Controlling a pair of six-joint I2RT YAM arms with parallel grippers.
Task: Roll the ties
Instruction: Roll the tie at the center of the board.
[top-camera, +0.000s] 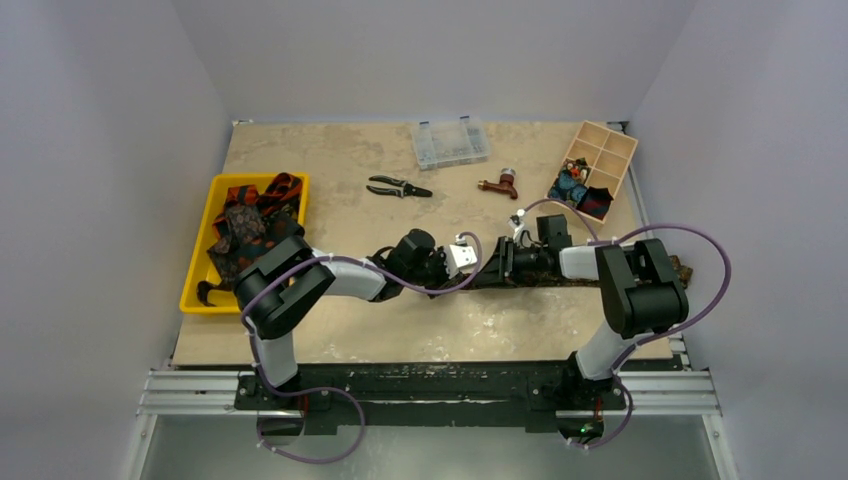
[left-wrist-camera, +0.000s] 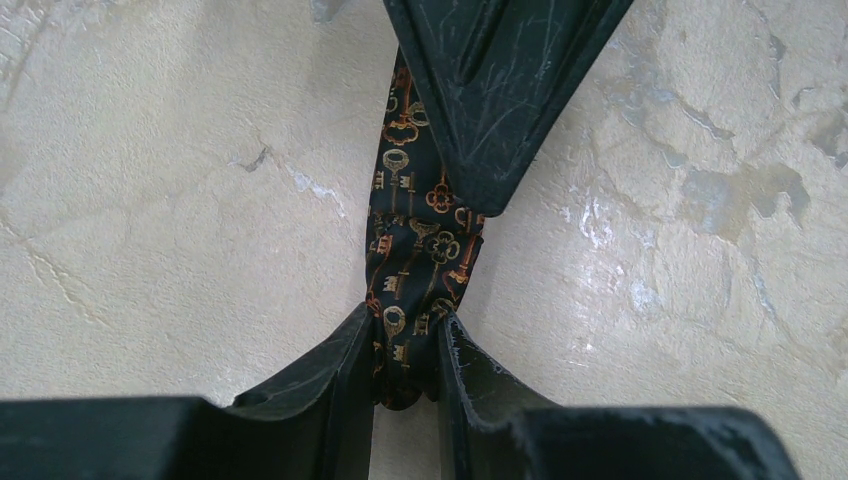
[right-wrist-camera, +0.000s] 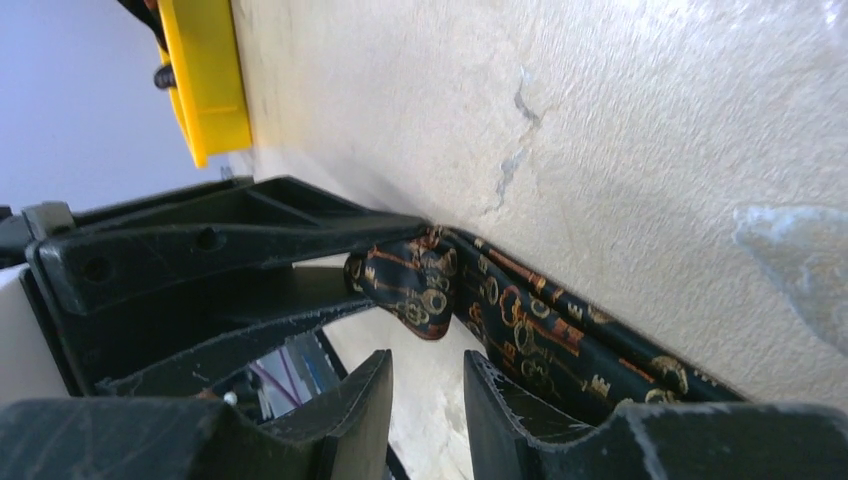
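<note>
A black tie with gold and orange keys (left-wrist-camera: 415, 250) lies in a line across the table, under my right arm (top-camera: 682, 268). My left gripper (left-wrist-camera: 408, 340) is shut on its narrow end, just above the table; it sits mid-table in the top view (top-camera: 480, 266). My right gripper (right-wrist-camera: 428, 370) faces it, open with nothing between its jaws, a little short of the folded tie end (right-wrist-camera: 410, 285). The tie runs along beside its right finger. In the top view the right gripper (top-camera: 502, 262) meets the left one. More ties (top-camera: 250, 225) lie heaped in a yellow tray (top-camera: 225, 185).
Black-handled pliers (top-camera: 398, 187), a clear plastic box (top-camera: 450, 142) and a small brown-red object (top-camera: 500, 185) lie at the back. A wooden compartment box (top-camera: 600, 150) at the back right holds rolled cloth. The yellow tray's edge shows in the right wrist view (right-wrist-camera: 210, 80).
</note>
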